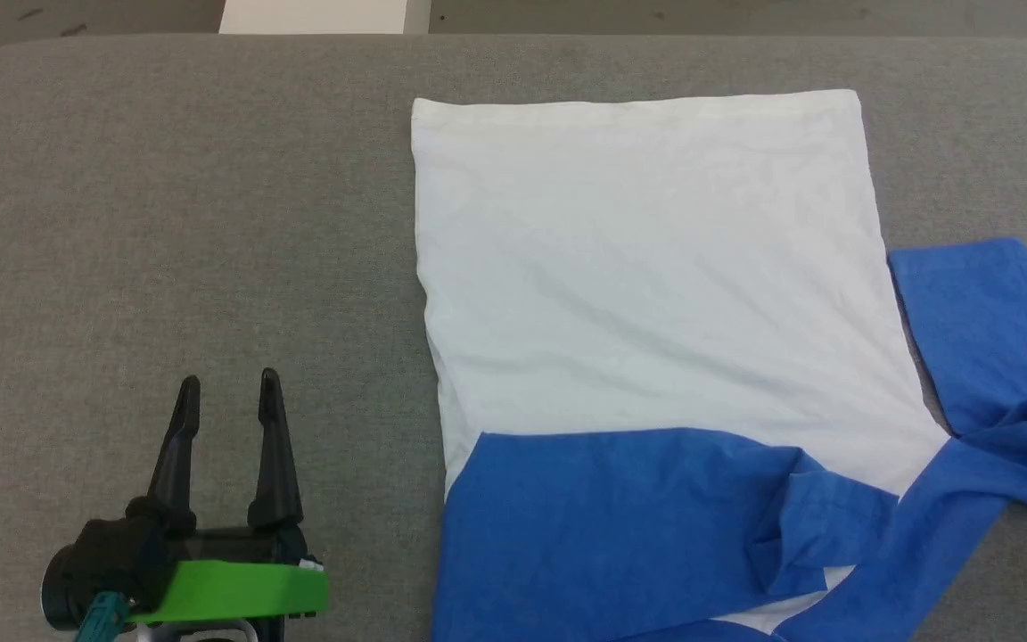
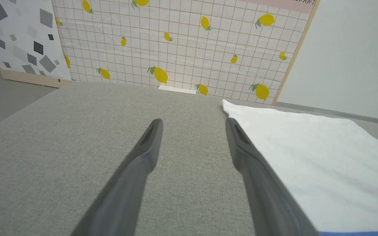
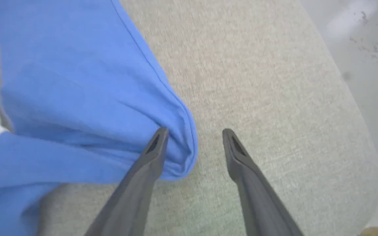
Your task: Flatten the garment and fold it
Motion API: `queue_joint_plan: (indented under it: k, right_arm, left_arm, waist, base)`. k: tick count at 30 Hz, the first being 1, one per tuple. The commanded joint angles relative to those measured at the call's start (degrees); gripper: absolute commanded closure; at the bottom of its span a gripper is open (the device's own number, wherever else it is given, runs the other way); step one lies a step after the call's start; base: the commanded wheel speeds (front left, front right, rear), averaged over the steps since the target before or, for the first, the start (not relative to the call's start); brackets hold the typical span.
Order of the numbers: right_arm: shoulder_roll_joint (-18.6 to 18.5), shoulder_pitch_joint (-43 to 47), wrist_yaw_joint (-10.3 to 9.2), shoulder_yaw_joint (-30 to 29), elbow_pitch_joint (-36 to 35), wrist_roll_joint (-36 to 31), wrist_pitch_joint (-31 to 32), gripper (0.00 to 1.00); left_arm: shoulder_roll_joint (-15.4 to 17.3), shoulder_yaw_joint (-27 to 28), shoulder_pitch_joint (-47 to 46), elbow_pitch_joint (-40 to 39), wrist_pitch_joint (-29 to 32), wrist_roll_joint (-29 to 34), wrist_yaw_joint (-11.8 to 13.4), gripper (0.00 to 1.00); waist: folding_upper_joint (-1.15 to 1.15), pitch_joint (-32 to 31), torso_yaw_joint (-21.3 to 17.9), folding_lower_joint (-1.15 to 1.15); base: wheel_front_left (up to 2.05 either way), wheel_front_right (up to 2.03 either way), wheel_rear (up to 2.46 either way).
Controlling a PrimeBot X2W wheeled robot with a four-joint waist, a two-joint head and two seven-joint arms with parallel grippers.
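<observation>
The right pincer (image 3: pixel 195 132) is standing with jaws apart at the shirt's bunched blue sleeve (image 3: pixel 77 82). One finger is above the fold, clamping nothing, and is probably lining up to take that sleeve inward. The left pincer (image 1: pixel 228 382) is waiting, jaws apart, well left of the shirt (image 1: pixel 647 267), keeping clear. The shirt is lying mostly flat on the table (image 1: pixel 166 178).

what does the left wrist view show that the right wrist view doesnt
Left wrist view: the open left gripper over bare grey tabletop, the white body of the garment beside it, a lemon-print panel and a white box past the far edge.
Right wrist view: the open right gripper, one fingertip at a bunched blue sleeve, the table's rounded corner, pale floor.
Both: the grey tabletop and the garment.
</observation>
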Motion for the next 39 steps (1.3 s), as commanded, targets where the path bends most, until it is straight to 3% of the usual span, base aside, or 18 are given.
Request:
queue_joint_plan:
  k: [1, 8, 17, 26, 27, 28, 29, 34, 39]
  right_arm:
    - [-0.1, -2.1, -0.1, 0.5, -1.9, 0.4, -0.6, 0.0]
    - [-6.2, -11.8, -0.1, 7.1, -7.6, 2.1, 3.3, 0.0]
    - [-11.8, -24.3, -0.1, 12.9, 2.4, 4.7, 11.5, 0.0]
    - [-15.3, -26.8, -0.1, 14.2, 8.2, 4.6, 13.3, 0.0]
    - [-15.3, -26.9, -0.1, 14.7, 9.8, 5.7, 14.6, 0.45]
    - [-15.4, -27.0, -0.1, 14.8, 10.1, 5.7, 14.9, 0.64]
    - [-15.6, -27.0, -0.1, 15.2, 10.3, 5.4, 15.1, 1.0]
    - [-15.3, -27.3, -0.1, 15.3, 10.7, 4.7, 13.8, 1.0]
    - [-14.1, -27.8, -0.1, 11.6, 11.1, 3.2, 9.2, 1.0]
  left_arm:
    - [-0.3, 0.2, 0.3, 0.0, -0.2, 0.5, -0.4, 0.0]
    - [-0.3, 0.4, -0.7, -1.2, -0.2, 0.9, -0.8, 0.0]
    - [-0.3, -0.8, -4.4, -1.6, -0.2, 1.6, -1.5, 0.0]
    - [-0.4, -1.4, -6.2, -1.2, -0.2, 1.6, -1.6, 0.0]
    - [-0.5, -1.5, -6.6, -1.0, -0.2, 1.7, -1.7, 0.0]
    - [-0.5, -1.5, -6.7, -0.9, -0.2, 1.7, -1.8, 0.0]
    - [-0.5, -1.6, -6.9, -0.7, -0.2, 1.8, -1.8, 0.0]
    - [-0.5, -1.4, -7.2, 0.2, -0.2, 2.1, -2.0, 0.0]
    - [-0.2, -0.5, -6.4, 1.1, -0.2, 2.2, -2.3, 0.0]
  waist:
    - [0.0, -0.1, -0.3, 0.0]
    - [0.0, 2.2, -0.5, 0.0]
    - [0.0, 9.2, 2.8, 0.0]
    - [0.0, 12.7, 5.2, 0.0]
    - [0.0, 13.1, 5.3, 0.0]
    - [0.0, 13.2, 5.3, 0.0]
    - [0.0, 13.2, 5.2, 0.0]
    - [0.0, 11.8, 4.5, 0.0]
    - [0.0, 7.6, 3.1, 0.0]
  base:
    - [0.0, 0.0, 0.0]
    - [0.0, 0.0, 0.0]
    - [0.0, 0.0, 0.0]
    - [0.0, 0.0, 0.0]
    - [0.0, 0.0, 0.0]
    - [0.0, 0.0, 0.0]
    - [0.0, 0.0, 0.0]
    - [0.0, 0.0, 0.0]
    - [0.0, 0.0, 0.0]
